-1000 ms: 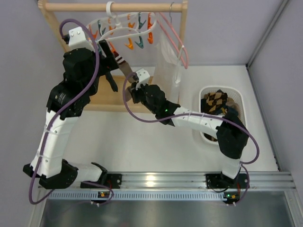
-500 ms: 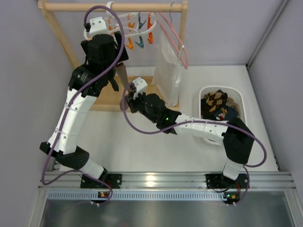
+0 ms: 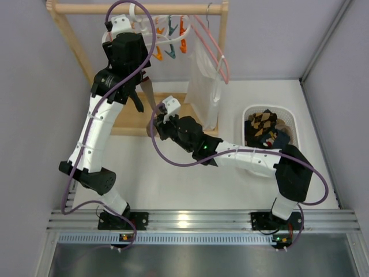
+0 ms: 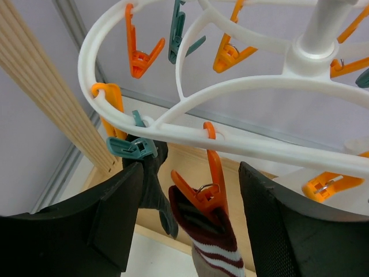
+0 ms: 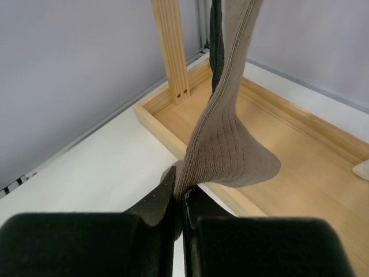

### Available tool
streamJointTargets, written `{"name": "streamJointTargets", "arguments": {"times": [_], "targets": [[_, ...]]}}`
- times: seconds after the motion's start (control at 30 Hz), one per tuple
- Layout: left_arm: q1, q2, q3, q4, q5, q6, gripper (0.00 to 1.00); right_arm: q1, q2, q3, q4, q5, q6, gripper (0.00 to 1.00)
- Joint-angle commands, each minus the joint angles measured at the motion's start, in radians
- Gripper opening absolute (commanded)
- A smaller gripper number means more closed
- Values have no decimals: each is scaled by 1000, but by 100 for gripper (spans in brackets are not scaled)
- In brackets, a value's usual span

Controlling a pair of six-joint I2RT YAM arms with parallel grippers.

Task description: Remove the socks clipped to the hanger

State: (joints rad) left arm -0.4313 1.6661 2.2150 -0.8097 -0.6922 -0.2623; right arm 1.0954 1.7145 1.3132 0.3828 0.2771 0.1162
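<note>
The white oval clip hanger (image 4: 230, 92) hangs from the rack rail and also shows in the top view (image 3: 167, 39). An orange clothespin (image 4: 207, 187) holds a sock with a maroon-white striped cuff (image 4: 214, 245). A teal clothespin (image 4: 131, 147) holds a dark sock (image 4: 153, 190). My left gripper (image 4: 190, 170) is open just under the ring, its fingers on either side of the orange clothespin; in the top view it (image 3: 140, 86) is raised at the rack. My right gripper (image 5: 181, 196) is shut on the toe of the hanging grey-brown sock (image 5: 225, 138), low by the rack base (image 3: 158, 115).
A wooden rack with a top rail (image 3: 144, 8) and a tray base (image 5: 300, 144) stands at the back. A white garment (image 3: 204, 86) hangs on a pink wire hanger (image 3: 218, 57). A white basket (image 3: 290, 122) at the right holds argyle and dark socks (image 3: 262, 122).
My left arm has lowered slightly and moved toward the rack, bringing its gripper under the hanger ring. My right gripper has stayed near the rack base, still shut on the sock.
</note>
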Motion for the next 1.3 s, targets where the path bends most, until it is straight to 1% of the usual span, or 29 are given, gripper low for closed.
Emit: {"name": "streamJointTargets", "arguments": {"times": [0.0,0.13,0.27,0.43,0.47,0.5,0.53,0.63,0.7,0.8,0.87,0.93,0.97,1.03,1.07,1.13,1.17,1.23,1.27], "targets": [[8,18,49,26,0,20,70,29,-53,4,71,7,0,0],[9,37,58,26,6,17,67,37,-43,6,70,2,0,0],[11,58,80,26,0,23,57,46,-30,0,76,-7,14,0],[20,67,84,27,-7,34,51,58,-26,-12,82,-6,20,0],[22,67,84,27,-3,34,47,61,-27,-14,82,-3,20,0],[28,72,87,29,6,34,41,63,-32,-22,84,-3,20,0],[32,73,91,27,6,34,38,64,-35,-26,85,-3,19,0],[34,84,92,27,6,32,22,64,-59,-68,102,13,22,0],[34,87,92,27,13,28,19,64,-91,-112,122,27,25,0],[34,83,86,27,23,18,19,64,-142,-167,128,40,30,0],[34,66,74,26,45,11,26,64,-205,-204,113,62,30,0],[34,22,25,27,62,0,44,66,-262,-274,61,94,40,0],[34,6,8,27,69,-9,62,63,-330,-302,36,135,43,0],[34,-35,-59,27,77,-29,73,61,-410,-385,-54,178,69,0],[34,-78,-86,27,103,-47,79,55,-493,-411,-96,210,83,0],[34,-127,-159,27,131,-69,83,43,-573,-469,-171,238,114,0],[35,-175,-185,27,144,-89,85,34,-643,-479,-267,260,117,0],[34,-225,-273,26,180,-116,95,23,-703,-483,-375,286,129,0],[32,-286,-302,27,184,-127,98,20,-751,-473,-484,325,132,0]]}}
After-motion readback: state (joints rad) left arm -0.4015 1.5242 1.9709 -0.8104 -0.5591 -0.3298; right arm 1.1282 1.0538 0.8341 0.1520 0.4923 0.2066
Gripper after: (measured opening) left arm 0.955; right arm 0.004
